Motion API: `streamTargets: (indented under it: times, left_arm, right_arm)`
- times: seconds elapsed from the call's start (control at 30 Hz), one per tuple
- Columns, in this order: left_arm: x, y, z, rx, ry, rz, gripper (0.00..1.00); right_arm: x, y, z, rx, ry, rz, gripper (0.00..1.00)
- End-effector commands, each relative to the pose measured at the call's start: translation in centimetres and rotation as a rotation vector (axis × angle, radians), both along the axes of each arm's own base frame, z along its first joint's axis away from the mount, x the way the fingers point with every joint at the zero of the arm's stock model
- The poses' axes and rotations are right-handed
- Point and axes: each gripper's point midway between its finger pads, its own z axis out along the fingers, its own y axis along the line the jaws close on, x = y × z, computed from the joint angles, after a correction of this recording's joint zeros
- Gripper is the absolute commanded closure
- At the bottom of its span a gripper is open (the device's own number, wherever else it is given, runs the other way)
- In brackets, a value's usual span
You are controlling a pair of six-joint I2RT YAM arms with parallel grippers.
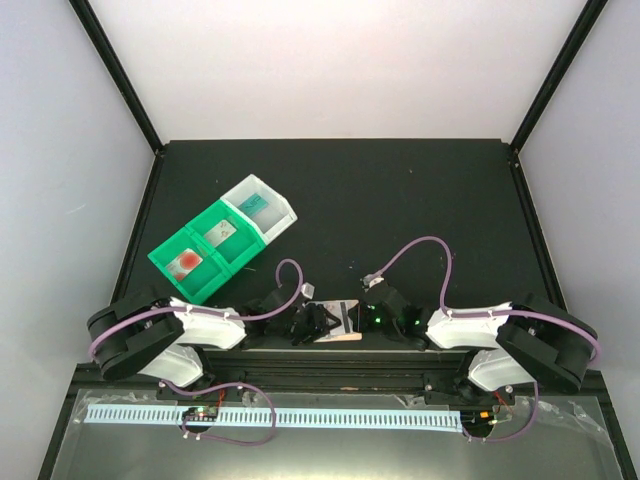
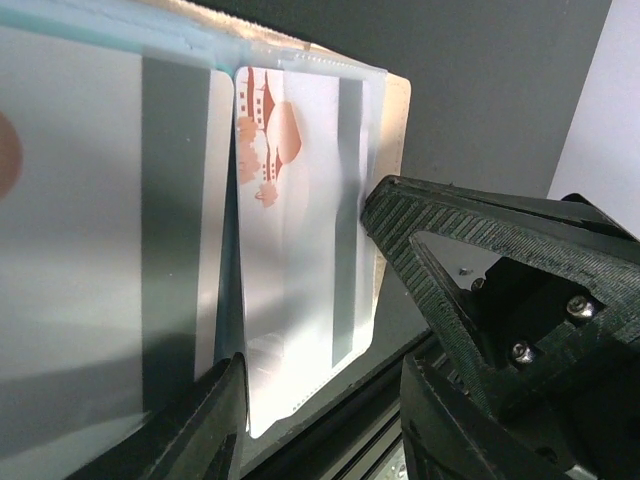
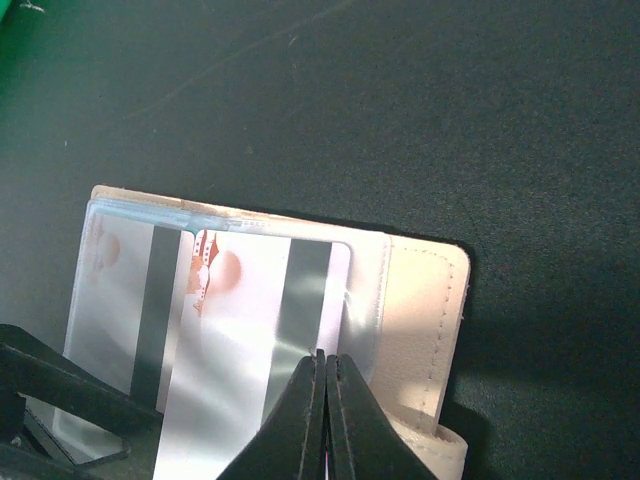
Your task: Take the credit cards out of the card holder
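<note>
Credit card [image 3: 240, 320]: thin, stiff, slick; right claw [image 3: 325, 368] pinches its nearest edge; left claw [image 2: 320, 410] grip on card holder [image 3: 420, 290] indeterminate.

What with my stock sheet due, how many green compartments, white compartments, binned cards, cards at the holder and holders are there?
Green compartments: 2
White compartment: 1
Binned cards: 3
Holder cards: 2
Holder: 1
Total: 9
</note>
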Motion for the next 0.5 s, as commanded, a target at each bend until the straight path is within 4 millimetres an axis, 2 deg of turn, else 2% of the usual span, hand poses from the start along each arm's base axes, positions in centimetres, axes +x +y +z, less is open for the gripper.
streamTargets:
  times: [0.0,0.13,0.4,0.47]
  left_arm:
    - [0.2,0.0,-0.5,-0.002,0.016,0.043,0.57]
    - [0.3,-0.2,-0.2,-0.009,0.003,0.049,0.66]
    - [0.5,0.6,-0.3,0.016,-0.026,0.065,0.98]
    - [0.5,0.8,-0.4,0.03,-0.035,0.065,0.98]
  right_arm:
    - [-1.8,-2.7,-3.1,-0.117,0.075,0.0,0.99]
    - [-1.8,-2.7,-3.2,-0.118,0.077,0.002,0.99]
    - [-1.9,-3.1,-3.4,-0.131,0.081,-0.009,0.99]
    - [-1.9,-3.2,-3.5,-0.139,0.08,-0.009,0.99]
